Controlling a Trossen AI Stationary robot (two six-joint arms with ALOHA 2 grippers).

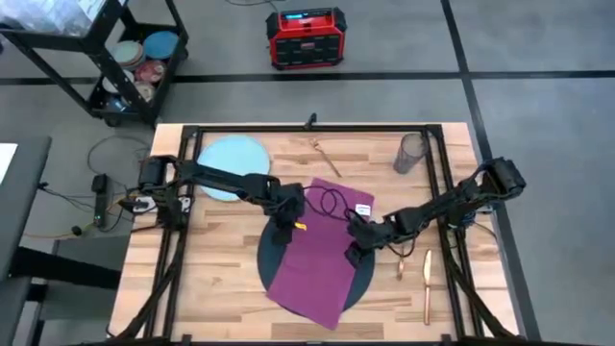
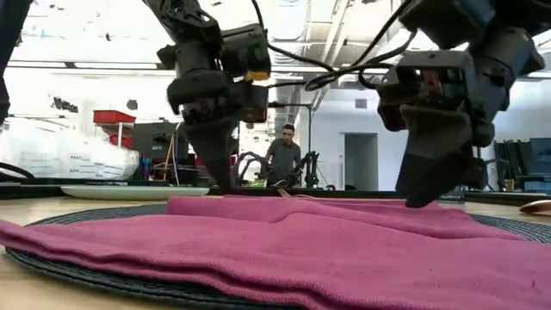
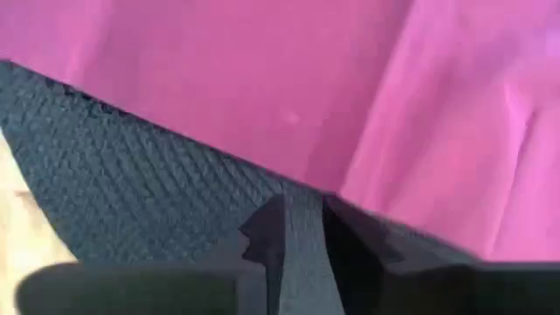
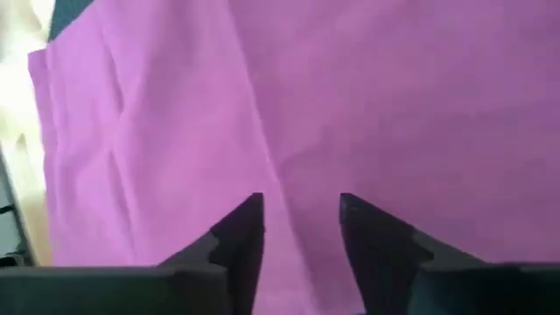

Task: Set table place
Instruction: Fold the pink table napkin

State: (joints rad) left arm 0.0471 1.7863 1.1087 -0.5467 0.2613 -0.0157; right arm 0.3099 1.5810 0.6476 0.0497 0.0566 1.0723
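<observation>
On the light-wood bench (image 1: 221,279) a magenta napkin (image 1: 322,250) lies spread slantwise over the dark round mat (image 1: 270,258), covering most of it. Both arms lean in over the cloth. The left hand (image 1: 283,229) stands at the napkin's left edge, low over the mat, its fingers (image 3: 262,236) only a narrow gap apart with nothing between them. The right hand (image 1: 356,252) is down on the napkin's right side, its fingers (image 4: 241,223) parted a little and pointing at the cloth, gripping nothing that I can see. A pale blue plate (image 1: 233,166) sits at the far left of the bench, apart from the mat. A smoky glass tumbler (image 1: 411,153) stands near the far right corner, a copper-coloured fork (image 1: 326,156) lies at the far middle, and a copper-coloured knife (image 1: 427,275) lies right of the mat. Beyond the bench a person (image 2: 283,158) stands in the room.
</observation>
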